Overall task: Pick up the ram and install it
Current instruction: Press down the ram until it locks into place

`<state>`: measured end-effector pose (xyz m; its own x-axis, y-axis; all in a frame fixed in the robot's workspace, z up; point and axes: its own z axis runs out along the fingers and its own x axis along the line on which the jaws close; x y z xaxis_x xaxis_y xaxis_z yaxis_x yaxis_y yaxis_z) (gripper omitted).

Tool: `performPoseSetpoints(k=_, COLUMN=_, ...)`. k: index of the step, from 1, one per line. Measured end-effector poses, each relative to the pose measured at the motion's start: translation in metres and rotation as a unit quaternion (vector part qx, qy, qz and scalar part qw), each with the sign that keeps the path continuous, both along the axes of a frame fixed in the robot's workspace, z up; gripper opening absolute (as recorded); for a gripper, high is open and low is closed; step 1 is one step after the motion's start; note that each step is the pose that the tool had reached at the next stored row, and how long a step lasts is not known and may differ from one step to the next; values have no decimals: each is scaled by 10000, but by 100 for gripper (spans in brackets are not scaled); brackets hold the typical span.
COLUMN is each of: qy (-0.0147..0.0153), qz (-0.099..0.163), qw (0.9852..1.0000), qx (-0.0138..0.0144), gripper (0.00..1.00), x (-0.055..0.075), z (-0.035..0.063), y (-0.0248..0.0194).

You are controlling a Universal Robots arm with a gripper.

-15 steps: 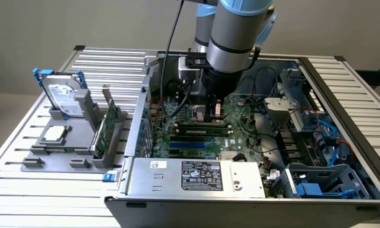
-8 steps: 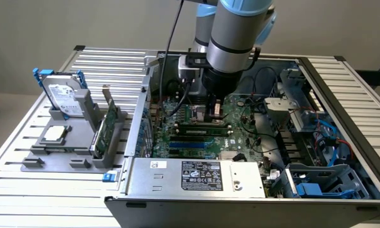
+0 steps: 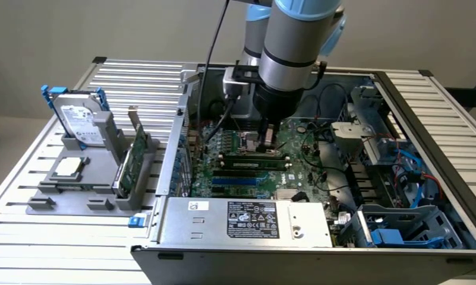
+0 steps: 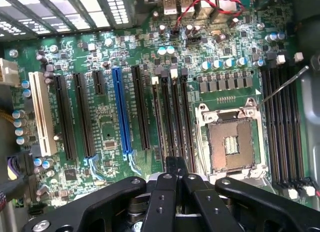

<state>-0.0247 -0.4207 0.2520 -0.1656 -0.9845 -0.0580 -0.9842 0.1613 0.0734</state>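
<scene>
Slatted table under open case. Claw pinched shut, seemingly empty, directly over ram beside CPU socket. Ram's long axis parallel to socket's edge.

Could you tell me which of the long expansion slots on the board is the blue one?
The blue slot sits between black slots, several places from the white slot at the row's end.

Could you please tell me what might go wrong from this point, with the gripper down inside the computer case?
1. The shut black gripper hangs right over the long black memory slots. Whether the thin green ram stick is fully seated I cannot tell, so pressing off-line could bend it or the slot.
2. The open square silver processor socket lies just beside those slots; a sideways slip might strike its exposed contacts.
</scene>
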Motion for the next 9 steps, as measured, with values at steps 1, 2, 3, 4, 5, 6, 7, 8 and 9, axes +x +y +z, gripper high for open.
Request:
performPoseSetpoints(k=1, qy=0, qz=-82, qw=10000, qx=0, gripper=11, x=0, z=0, y=0)
performPoseSetpoints(k=2, qy=0, qz=-157, qw=9999, qx=0, gripper=11, x=0, z=0, y=0)
performPoseSetpoints(k=3, qy=0, qz=-234, qw=9997, qx=0, gripper=11, x=0, z=0, y=0)
performPoseSetpoints(k=4, qy=0, qz=-311, qw=9995, qx=0, gripper=11, x=0, z=0, y=0)
performPoseSetpoints(k=5, qy=0, qz=-388, qw=9992, qx=0, gripper=11, x=0, z=0, y=0)
performPoseSetpoints(k=6, qy=0, qz=-464, qw=9989, qx=0, gripper=11, x=0, z=0, y=0)
performPoseSetpoints(k=7, qy=0, qz=-541, qw=9985, qx=0, gripper=11, x=0, z=0, y=0)
performPoseSetpoints(k=8, qy=0, qz=-616, qw=9981, qx=0, gripper=11, x=0, z=0, y=0)
performPoseSetpoints(k=9, qy=0, qz=-692, qw=9976, qx=0, gripper=11, x=0, z=0, y=0)
